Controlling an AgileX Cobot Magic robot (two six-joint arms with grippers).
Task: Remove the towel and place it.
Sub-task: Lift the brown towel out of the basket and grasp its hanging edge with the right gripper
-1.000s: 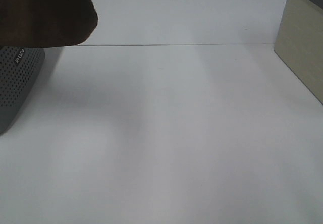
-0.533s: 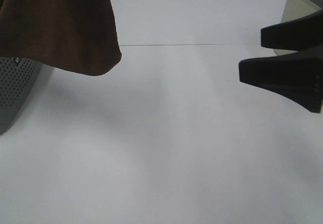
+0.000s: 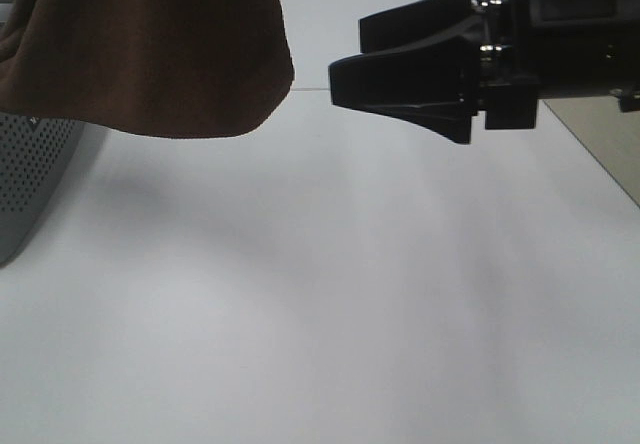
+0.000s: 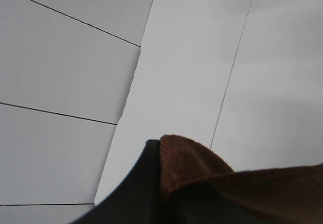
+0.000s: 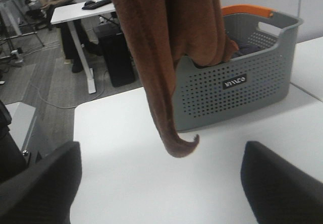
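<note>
One towel (image 3: 140, 54) swung inward, right claw (image 3: 347, 52) nearer

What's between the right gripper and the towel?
Nothing solid. The exterior high view shows only bare white table in the gap between the hanging towel and the right gripper.

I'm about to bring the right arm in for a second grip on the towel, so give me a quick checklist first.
1. Left gripper holding the towel: ok, the cloth hangs from it.
2. Right gripper open: ok, jaws spread.
3. Right gripper at the towel: not ok, a gap shows between them.
4. Towel free of the basket: cannot tell, a fold overlaps its rim.
5. Towel's lower corner off the table: ok.
</note>
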